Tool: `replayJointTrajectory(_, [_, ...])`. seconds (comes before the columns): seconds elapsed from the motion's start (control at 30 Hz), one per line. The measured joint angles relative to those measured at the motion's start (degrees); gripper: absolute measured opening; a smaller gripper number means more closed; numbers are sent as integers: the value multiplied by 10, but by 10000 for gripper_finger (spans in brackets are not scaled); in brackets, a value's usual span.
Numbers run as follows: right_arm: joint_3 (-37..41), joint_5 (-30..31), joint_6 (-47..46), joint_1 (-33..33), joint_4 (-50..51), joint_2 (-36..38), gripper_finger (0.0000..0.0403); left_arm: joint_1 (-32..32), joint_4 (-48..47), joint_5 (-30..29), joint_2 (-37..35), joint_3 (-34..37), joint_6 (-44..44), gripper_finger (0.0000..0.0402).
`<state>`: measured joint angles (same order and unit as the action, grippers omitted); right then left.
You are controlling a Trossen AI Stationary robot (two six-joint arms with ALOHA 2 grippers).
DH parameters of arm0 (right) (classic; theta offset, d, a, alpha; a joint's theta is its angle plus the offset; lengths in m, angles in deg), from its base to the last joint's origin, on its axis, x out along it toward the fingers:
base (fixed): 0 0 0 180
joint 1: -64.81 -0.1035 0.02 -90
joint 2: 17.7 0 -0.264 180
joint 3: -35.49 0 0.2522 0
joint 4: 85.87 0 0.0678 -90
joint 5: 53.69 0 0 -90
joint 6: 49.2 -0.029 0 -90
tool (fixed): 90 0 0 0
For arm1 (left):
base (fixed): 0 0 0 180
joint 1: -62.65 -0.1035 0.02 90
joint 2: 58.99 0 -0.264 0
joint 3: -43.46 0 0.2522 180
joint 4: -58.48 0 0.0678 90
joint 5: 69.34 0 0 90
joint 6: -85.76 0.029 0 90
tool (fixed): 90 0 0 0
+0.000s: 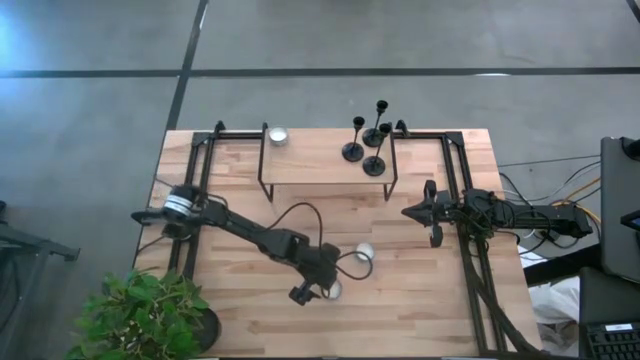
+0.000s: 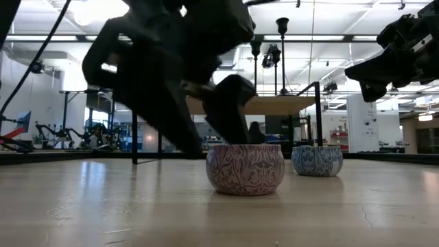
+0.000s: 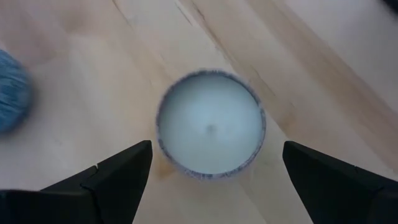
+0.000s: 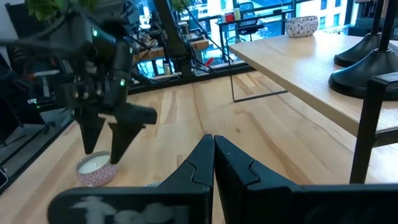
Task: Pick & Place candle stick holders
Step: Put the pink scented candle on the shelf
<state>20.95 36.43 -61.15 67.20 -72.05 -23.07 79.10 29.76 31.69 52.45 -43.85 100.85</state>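
Observation:
Three black candlestick holders (image 1: 372, 150) stand by their round bases on the raised wooden shelf (image 1: 320, 165) at the table's far side; two bases show in the right wrist view (image 4: 367, 68). My left gripper (image 1: 322, 290) is open and points down over a pink patterned candle tin (image 3: 210, 123) near the table's front. Its fingers (image 3: 124, 174) stand on either side of the tin without touching it. The tin also shows in the low view (image 2: 245, 168). My right gripper (image 1: 408, 212) is shut and empty, held above the table right of the shelf.
A blue patterned candle tin (image 1: 365, 252) sits on the table just beyond the pink one, and another tin (image 1: 277, 135) stands at the shelf's left end. Black frame rails (image 1: 465, 200) run along both table sides. A potted plant (image 1: 145, 315) is at the near left corner.

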Motion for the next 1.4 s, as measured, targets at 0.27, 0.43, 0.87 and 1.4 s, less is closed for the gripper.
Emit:
replayJointTrajectory(0.27, [0, 0, 0, 0, 1, 0, 9, 3, 31, -4, 33, -9, -1, 367])
replayJointTrajectory(0.43, [0, 0, 0, 0, 1, 0, 9, 6, 40, -5, 44, -18, -4, 367])
replayJointTrajectory(0.87, [0, 0, 0, 0, 1, 0, 9, 9, 61, -4, 56, -23, -43, 367])
replayJointTrajectory(1.4, [0, 0, 0, 0, 1, 0, 9, 9, 64, -13, 56, -22, -48, 335])
